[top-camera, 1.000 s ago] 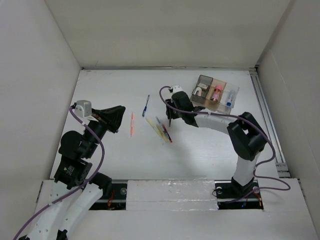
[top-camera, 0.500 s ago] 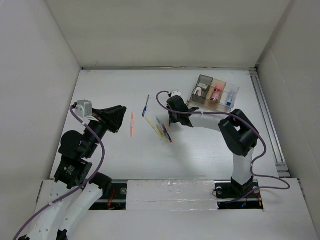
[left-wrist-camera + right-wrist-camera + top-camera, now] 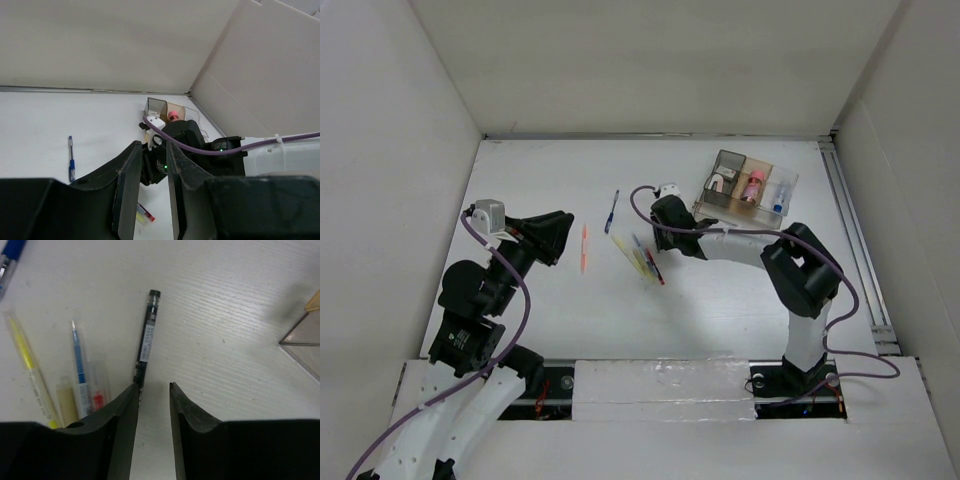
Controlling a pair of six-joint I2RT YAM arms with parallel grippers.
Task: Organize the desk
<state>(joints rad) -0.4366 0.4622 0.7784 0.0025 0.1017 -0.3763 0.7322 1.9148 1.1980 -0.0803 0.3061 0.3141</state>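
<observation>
Shifting slightly downward, the right gripper (image 3: 152, 390) is hanging low over the worktop (image 3: 720, 290), jaws slightly parted and holding nothing, a dark pen (image 3: 147, 341) lying just ahead. Raised at the worktop's left, the left gripper (image 3: 149, 160) is holding its jaws narrowly apart, empty.

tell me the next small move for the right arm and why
Probably shift the right gripper slightly toward the black pen and lower. Its jaws stand a narrow gap apart with nothing between them, and the pen lies on the desk just off the left jaw tip rather than in the gap, so closing now would likely miss.
</observation>
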